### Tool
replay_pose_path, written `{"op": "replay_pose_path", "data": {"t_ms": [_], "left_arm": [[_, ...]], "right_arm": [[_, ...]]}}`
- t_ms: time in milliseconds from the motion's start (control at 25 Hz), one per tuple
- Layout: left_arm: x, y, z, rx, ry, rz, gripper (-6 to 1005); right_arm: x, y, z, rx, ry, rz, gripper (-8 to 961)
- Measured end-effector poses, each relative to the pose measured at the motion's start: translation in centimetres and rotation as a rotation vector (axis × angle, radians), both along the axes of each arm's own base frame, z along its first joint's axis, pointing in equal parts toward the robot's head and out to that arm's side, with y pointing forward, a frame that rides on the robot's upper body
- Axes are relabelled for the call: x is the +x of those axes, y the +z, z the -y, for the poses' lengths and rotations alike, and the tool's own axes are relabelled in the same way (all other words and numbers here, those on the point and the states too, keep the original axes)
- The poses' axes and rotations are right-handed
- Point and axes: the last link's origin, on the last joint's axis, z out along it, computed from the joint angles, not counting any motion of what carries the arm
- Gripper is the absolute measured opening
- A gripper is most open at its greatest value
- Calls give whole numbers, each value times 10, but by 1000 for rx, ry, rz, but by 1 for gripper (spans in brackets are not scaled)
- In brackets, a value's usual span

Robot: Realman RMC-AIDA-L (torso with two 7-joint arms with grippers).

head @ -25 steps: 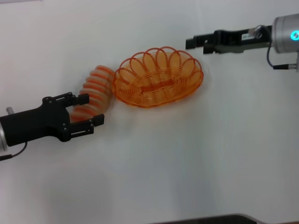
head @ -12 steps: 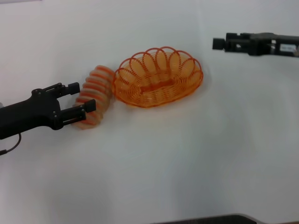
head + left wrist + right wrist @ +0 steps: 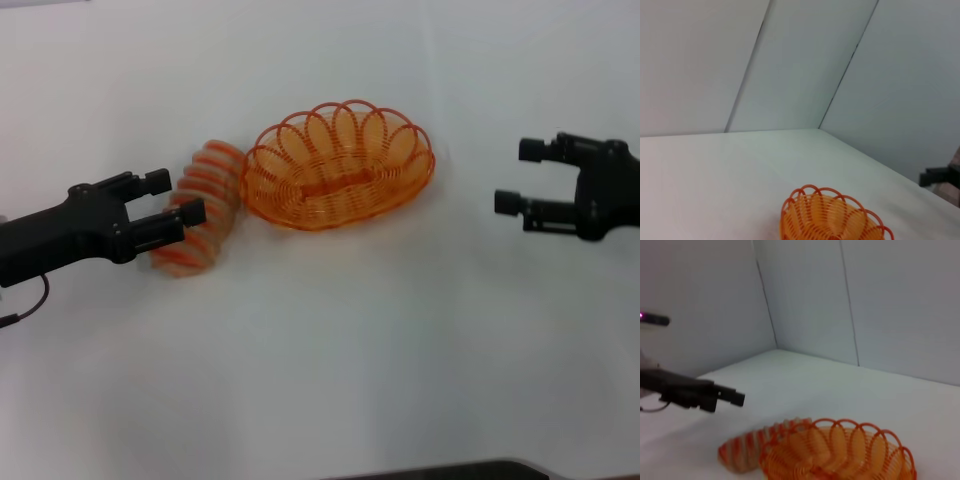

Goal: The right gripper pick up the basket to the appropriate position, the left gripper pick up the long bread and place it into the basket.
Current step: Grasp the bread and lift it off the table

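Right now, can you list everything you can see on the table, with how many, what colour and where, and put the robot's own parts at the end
basket: one, orange wire, middle of the table toward the far side, nothing in it.
long bread: one, tan with orange-red ridges, lying on the table against the basket's left end.
table: one, white, under everything.
left gripper: one, black, open, at the near left end of the long bread, fingers above its left side.
right gripper: one, black, open, off to the right of the basket, apart from it.
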Motion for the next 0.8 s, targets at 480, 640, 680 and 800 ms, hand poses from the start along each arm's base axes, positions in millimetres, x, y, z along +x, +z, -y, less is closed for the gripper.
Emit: {"op": "replay_pose_path", "data": {"t_ms": [480, 640, 680, 800], "left_arm": [[-5, -7, -1, -31, 42, -13, 766], [-5, -7, -1, -35, 45, -12, 766], [-5, -7, -1, -35, 45, -12, 766], [-7, -6, -5, -34, 81, -16, 766]], "right_arm": [[15, -11, 21, -59, 13, 79, 845], [15, -9, 20, -62, 20, 88, 845], [14, -9, 20, -63, 23, 89, 845], [14, -8, 19, -64, 28, 92, 846]]}}
